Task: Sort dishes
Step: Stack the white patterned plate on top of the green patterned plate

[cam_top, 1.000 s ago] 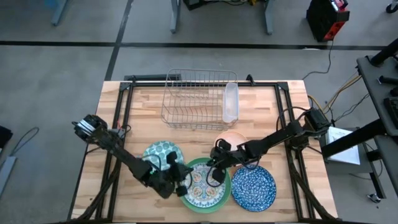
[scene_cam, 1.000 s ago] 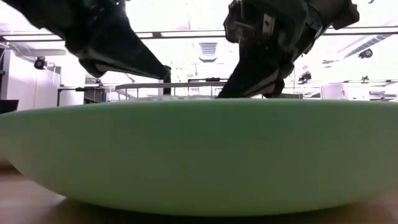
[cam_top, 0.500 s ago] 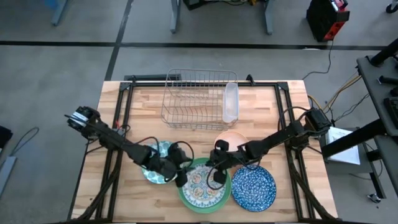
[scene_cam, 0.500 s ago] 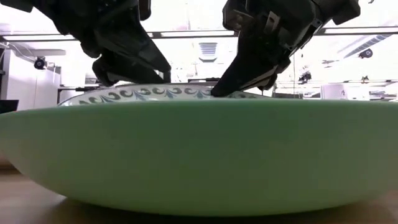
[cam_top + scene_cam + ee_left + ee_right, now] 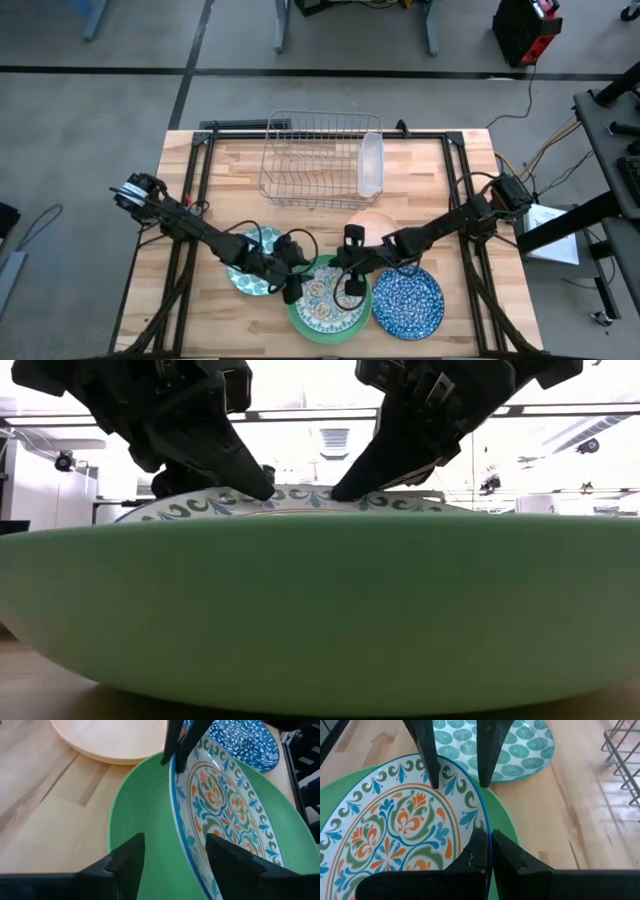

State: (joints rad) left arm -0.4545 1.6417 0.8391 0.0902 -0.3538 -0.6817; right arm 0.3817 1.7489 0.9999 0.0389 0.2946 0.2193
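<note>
While pinched shut on the round white floral-patterned plate (image 5: 327, 296) over the big green plate (image 5: 300, 318), right hand (image 5: 345, 291); left hand (image 5: 293, 287) open around the same side of its rim.

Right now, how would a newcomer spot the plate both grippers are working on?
Find the large plain green plate at the table's near edge. Inside it sits the white floral-patterned plate, flanked by left gripper and right gripper. Only it has orange-and-blue scrollwork.

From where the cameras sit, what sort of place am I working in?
Probably a robotics lab or workshop, not a kitchen: the butcher-block table stands on a bare grey floor, cables trail beside it, and desk legs stand behind.
</note>
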